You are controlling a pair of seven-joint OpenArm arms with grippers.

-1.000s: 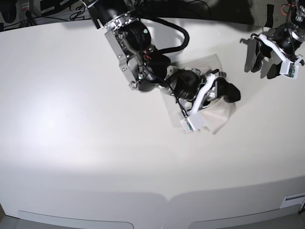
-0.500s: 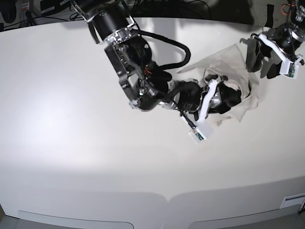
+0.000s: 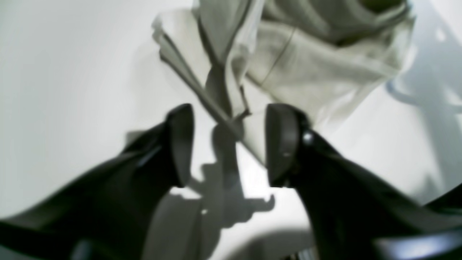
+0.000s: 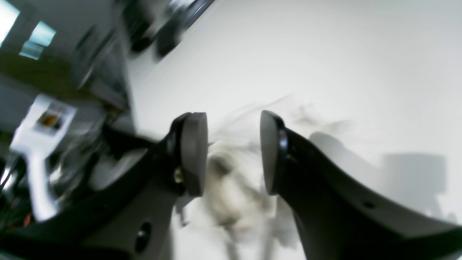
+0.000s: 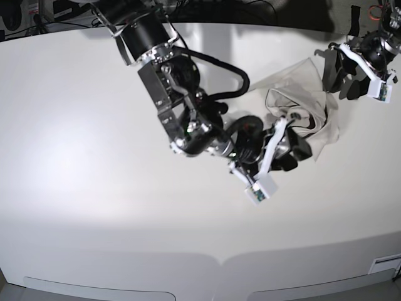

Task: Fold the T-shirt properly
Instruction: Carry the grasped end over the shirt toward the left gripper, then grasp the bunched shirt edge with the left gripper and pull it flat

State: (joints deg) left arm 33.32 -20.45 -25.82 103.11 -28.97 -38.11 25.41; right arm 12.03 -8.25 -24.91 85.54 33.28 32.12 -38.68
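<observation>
The pale beige T-shirt (image 5: pixel 310 103) lies crumpled in a heap on the white table (image 5: pixel 94 157), right of centre. My right gripper (image 5: pixel 294 153) sits at the heap's near left edge. In its wrist view the right gripper (image 4: pixel 232 155) is open, with the blurred T-shirt (image 4: pixel 231 195) beyond the gap. My left gripper (image 5: pixel 340 84) hovers at the heap's far right corner. Seen from the wrist, the left gripper (image 3: pixel 225 144) is open, and a folded edge of the T-shirt (image 3: pixel 317 65) lies on the table below its fingers.
Dark cables and equipment (image 5: pixel 75 9) line the far side beyond the table. The table's curved front edge (image 5: pixel 219 260) runs along the bottom, with a small label (image 5: pixel 385 263) at its right corner. My right arm's bulky links (image 5: pixel 182 94) stretch across the table's upper middle.
The T-shirt has bunched up and shifted right toward the left gripper. My right gripper has slid a little nearer along the heap. My left gripper's jaws have narrowed slightly.
</observation>
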